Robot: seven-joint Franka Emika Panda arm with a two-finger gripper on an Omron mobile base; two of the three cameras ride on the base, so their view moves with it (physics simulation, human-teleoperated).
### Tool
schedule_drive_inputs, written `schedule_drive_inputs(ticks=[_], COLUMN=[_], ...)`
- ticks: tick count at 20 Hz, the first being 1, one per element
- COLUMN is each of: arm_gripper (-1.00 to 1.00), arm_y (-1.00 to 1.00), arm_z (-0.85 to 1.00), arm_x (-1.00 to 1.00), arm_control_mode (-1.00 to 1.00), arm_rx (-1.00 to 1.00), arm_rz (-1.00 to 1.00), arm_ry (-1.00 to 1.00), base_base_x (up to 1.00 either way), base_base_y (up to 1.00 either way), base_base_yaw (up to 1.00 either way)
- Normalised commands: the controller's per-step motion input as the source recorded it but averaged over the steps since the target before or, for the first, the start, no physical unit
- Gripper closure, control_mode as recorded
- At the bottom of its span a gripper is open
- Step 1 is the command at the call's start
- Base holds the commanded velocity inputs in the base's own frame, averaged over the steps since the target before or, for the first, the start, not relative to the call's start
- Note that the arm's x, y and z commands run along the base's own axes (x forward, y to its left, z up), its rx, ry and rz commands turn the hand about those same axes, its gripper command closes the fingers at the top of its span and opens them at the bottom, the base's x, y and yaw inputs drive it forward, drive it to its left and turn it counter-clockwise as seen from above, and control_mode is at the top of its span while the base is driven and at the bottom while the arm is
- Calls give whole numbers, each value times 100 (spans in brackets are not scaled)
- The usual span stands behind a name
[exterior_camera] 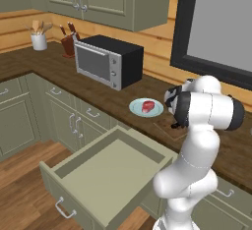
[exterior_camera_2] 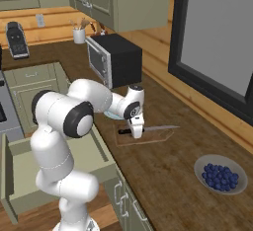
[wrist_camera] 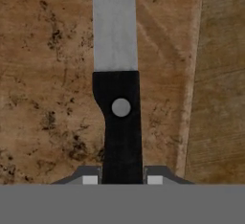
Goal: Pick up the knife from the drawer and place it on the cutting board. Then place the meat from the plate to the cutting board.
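Two fingertips (wrist_camera: 90,176) pinch the knife (wrist_camera: 119,117) by its black riveted handle, the slim silver blade running toward 12 o'clock over the mottled brown cutting board (wrist_camera: 48,98). Board's edge lies near, at 3 o'clock. Nearer the base, the drawer (exterior_camera: 106,175) stands open, pale inside. At 10 o'clock, meat (exterior_camera: 147,106) sits on the round plate (exterior_camera: 135,108).

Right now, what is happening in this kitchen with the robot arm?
The white arm's gripper is shut on the black handle of the knife and holds it low over the cutting board, with the blade pointing away from the robot. The drawer stands pulled open below the counter. The meat lies on the pale blue plate, beside the board, not yet moved.
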Motion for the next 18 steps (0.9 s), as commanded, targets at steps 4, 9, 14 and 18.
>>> schedule_drive_inputs(ticks=[4, 9, 14, 18], arm_gripper=[100, 100, 100, 100], arm_y=[0, 0, 0, 0], arm_z=[0, 0, -8, -7], arm_x=[-7, -20, -4, 16], arm_control_mode=[-100, -100, -100, -100], arm_rx=[0, 0, 0, 0], arm_rz=[-4, 0, 1, 11], arm_ry=[0, 0, 0, 0], base_base_x=[0, 0, 0, 0], base_base_y=[0, 0, 0, 0], base_base_yaw=[0, 0, 0, 0])
